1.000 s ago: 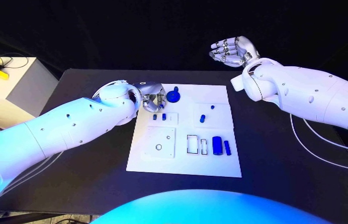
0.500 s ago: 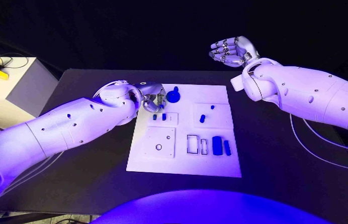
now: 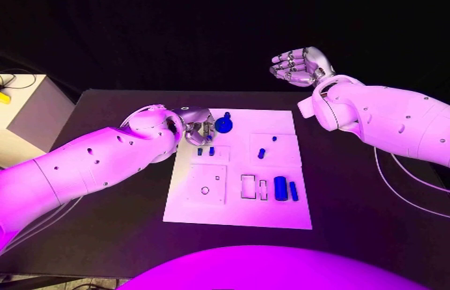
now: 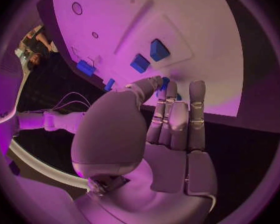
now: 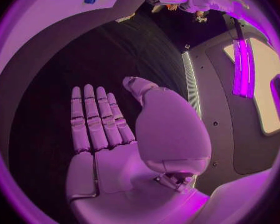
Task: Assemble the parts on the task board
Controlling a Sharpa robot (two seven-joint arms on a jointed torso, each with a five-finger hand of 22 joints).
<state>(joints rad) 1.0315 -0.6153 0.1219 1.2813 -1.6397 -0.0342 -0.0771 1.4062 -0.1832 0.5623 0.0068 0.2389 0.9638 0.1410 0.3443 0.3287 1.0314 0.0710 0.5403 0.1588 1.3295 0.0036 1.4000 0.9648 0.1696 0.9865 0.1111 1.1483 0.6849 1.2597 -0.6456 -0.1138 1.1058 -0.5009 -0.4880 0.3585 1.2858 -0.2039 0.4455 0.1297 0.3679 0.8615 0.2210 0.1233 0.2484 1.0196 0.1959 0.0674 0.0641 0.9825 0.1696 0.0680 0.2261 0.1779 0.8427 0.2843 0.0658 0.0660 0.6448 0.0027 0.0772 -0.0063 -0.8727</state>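
Note:
The white task board (image 3: 239,173) lies in the middle of the black table. A round blue part (image 3: 225,125) with a knob stands at its far left corner. My left hand (image 3: 199,130) is right beside it, fingertips at its edge. In the left wrist view my left hand (image 4: 159,129) reaches to the board, and blue shows behind the thumb and fingertips (image 4: 165,81); a grip cannot be made out. Two small blue pegs (image 3: 205,151) stand just nearer to me. My right hand (image 3: 300,65) hangs high past the table's far edge, palm (image 5: 115,149) bare and holding nothing.
More blue parts (image 3: 286,189) lie at the board's near right beside slots, and two (image 3: 263,152) sit mid-right. A plate with a hole (image 3: 205,190) is at the near left. A pale cabinet (image 3: 23,111) stands off the table's left.
My left hand has not moved. The round blue part and my right hand stay where they were.

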